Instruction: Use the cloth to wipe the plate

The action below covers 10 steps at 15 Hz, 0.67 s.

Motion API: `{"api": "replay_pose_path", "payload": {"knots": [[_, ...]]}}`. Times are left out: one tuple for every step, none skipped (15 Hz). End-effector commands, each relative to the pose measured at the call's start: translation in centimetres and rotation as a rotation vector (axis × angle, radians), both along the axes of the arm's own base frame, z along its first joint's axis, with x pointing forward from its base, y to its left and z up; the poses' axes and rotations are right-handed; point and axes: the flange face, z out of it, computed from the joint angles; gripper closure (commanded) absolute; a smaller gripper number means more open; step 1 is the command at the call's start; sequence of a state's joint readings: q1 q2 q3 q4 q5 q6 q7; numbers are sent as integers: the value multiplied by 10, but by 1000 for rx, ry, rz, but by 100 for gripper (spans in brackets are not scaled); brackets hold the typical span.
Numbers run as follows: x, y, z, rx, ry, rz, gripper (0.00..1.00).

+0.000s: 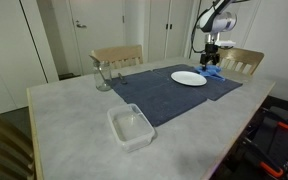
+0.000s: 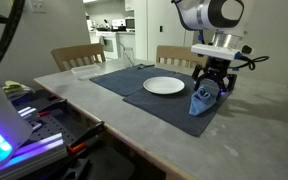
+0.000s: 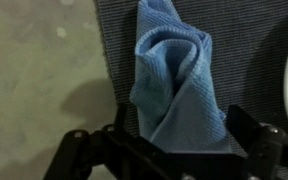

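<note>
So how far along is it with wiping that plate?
Barely started. Done: the gripper is at the blue cloth, which sits bunched on the dark mat beside the white plate. In hand: its fingers stand either side of the cloth; they are open and do not grip it. Left: carrying the cloth onto the plate and wiping, since the cloth is not on the plate.

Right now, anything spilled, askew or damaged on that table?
Nothing spilled or broken. One oddity: the light blue woven cloth is bunched into a folded heap instead of lying flat. It sits on the dark fabric mat beside the round white plate, right under the tool.
</note>
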<state>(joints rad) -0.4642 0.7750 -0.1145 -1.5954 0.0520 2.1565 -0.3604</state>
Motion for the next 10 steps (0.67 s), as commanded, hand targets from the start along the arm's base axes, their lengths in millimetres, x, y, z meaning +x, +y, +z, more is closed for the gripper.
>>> {"api": "replay_pose_path", "payload": {"knots": [[-8,8,2,8,6,-16,0],[-9,8,2,8,7,-15,5],[-10,8,3,7,7,-12,26],[-10,9,4,7,8,-11,29],[-10,9,7,0,10,-9,30],[-9,9,9,-3,11,-6,38],[-8,10,12,-9,16,-1,45],[-7,10,14,-11,17,3,53],[-6,12,16,-11,17,7,59],[-5,13,17,-8,19,10,67]]}}
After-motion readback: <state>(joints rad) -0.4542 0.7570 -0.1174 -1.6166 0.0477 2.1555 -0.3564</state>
